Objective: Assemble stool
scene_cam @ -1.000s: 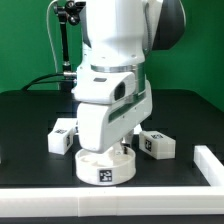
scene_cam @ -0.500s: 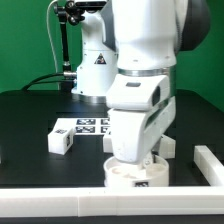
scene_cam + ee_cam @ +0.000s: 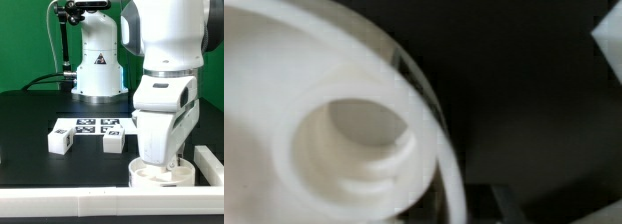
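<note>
Seat disc (image 3: pixel 150 178) beside the white rail (image 3: pixel 212 163); fingers (image 3: pixel 165 162) down at it, clenched on it

Blurred white seat disc (image 3: pixel 278 60) with 1 round recess (image 3: pixel 363 135) against the black table (image 3: pixel 526 90).

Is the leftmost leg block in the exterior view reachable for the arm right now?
Probably yes: the leg block stands uncovered, in the open. The end effector sits low at the seat disc, so it must lift away first.
</note>
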`<state>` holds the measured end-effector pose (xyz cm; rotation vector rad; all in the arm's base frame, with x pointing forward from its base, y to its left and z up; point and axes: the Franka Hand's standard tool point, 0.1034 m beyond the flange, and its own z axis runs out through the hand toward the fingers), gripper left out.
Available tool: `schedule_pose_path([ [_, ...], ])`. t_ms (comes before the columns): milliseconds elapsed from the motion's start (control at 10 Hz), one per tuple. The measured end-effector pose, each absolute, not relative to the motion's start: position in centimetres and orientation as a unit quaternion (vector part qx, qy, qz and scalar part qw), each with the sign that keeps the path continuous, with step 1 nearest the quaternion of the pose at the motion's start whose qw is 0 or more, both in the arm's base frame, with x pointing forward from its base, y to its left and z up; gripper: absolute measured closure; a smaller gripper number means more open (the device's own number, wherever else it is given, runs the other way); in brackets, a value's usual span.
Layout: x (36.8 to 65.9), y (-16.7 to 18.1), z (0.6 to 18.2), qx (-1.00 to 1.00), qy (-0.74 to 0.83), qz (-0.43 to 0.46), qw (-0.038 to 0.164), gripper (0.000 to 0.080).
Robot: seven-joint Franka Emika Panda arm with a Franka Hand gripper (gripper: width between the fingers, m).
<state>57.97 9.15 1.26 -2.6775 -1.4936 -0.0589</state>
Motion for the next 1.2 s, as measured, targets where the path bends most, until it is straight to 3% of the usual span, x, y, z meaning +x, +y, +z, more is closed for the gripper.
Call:
schedule_pose_path([
  [700, 58.9, 11.2, 1.3, -0.881, -0.472, -0.026, 0.037, 0.0743],
  [800, 58.9, 11.2, 1.3, -0.881, -0.472, -0.026, 0.037, 0.0649],
  [900, 58.9, 11.0, 1.3, -0.881, -0.471, -0.025, 0.036, 0.0465],
  [1000, 59.0, 10.7, 1.3, -0.882, -0.469, -0.025, 0.035, 0.0465],
  [1100, 59.1, 10.4, 1.4, -0.884, -0.465, -0.025, 0.033, 0.0281],
  [1200, 59.1, 10.2, 2.4, -0.891, -0.453, -0.029, 0.030, 0.0192],
])
